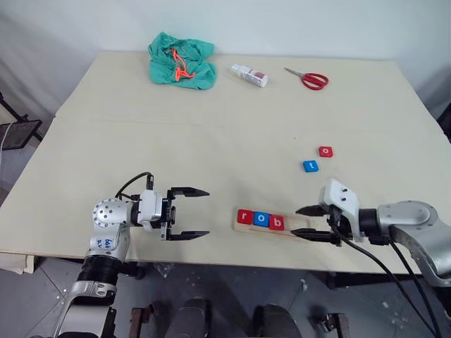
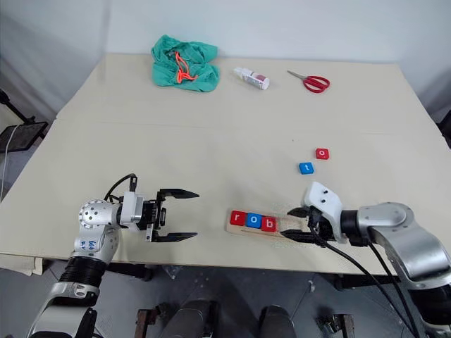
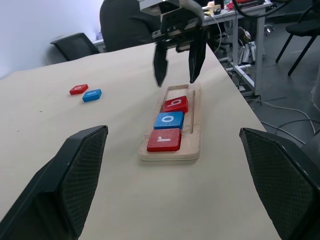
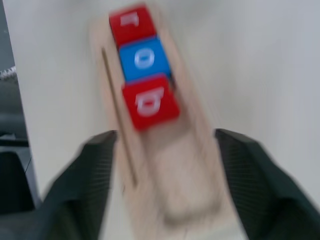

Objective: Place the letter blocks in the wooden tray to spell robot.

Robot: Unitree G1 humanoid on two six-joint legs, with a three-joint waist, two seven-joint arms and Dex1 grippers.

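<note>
The wooden tray point(image 1: 299, 228) lies near the table's front edge, right of centre. Its left part holds three letter blocks in a row: red "r" point(image 1: 244, 216), blue "o" point(image 1: 261, 219) and red "b" point(image 1: 277, 222). Two more letter blocks lie loose farther back on the right, a red "o" point(image 1: 325, 151) and a blue "t" point(image 1: 311, 166). My right gripper point(image 1: 309, 221) is open, holds nothing, and straddles the tray's bare right end point(image 4: 187, 192). Left of the tray, my left gripper point(image 1: 190, 212) is open and points level toward it.
At the table's far side lie a green cloth with an orange cord point(image 1: 181, 62), a small white bottle point(image 1: 250, 74) and red-handled scissors point(image 1: 309, 79). The tray sits close to the table's front edge point(image 1: 211, 262).
</note>
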